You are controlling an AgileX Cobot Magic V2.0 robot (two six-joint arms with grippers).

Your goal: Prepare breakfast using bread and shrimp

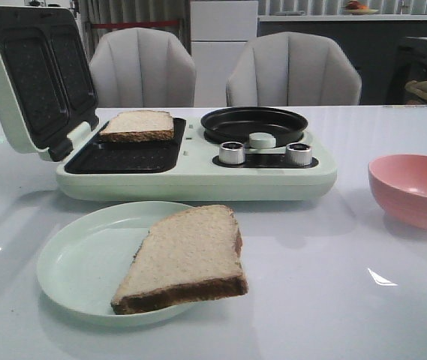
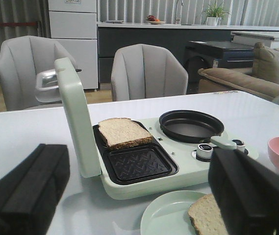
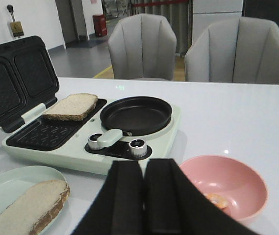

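The shrimp (image 3: 216, 199) is seen in the pink bowl (image 3: 227, 188), just beside the right claw (image 3: 144, 196), which is closed, most likely on something; the left claw (image 2: 129, 196) is spread wide, holding nothing.

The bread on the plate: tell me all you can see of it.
The bread is one pale tan slice with a dark brown crust, thickest-looking along its near edge. It lies flat, whole and untoasted on the light green plate, turned at an angle, its right corner overhanging the rim above the table. Only the plate touches it.
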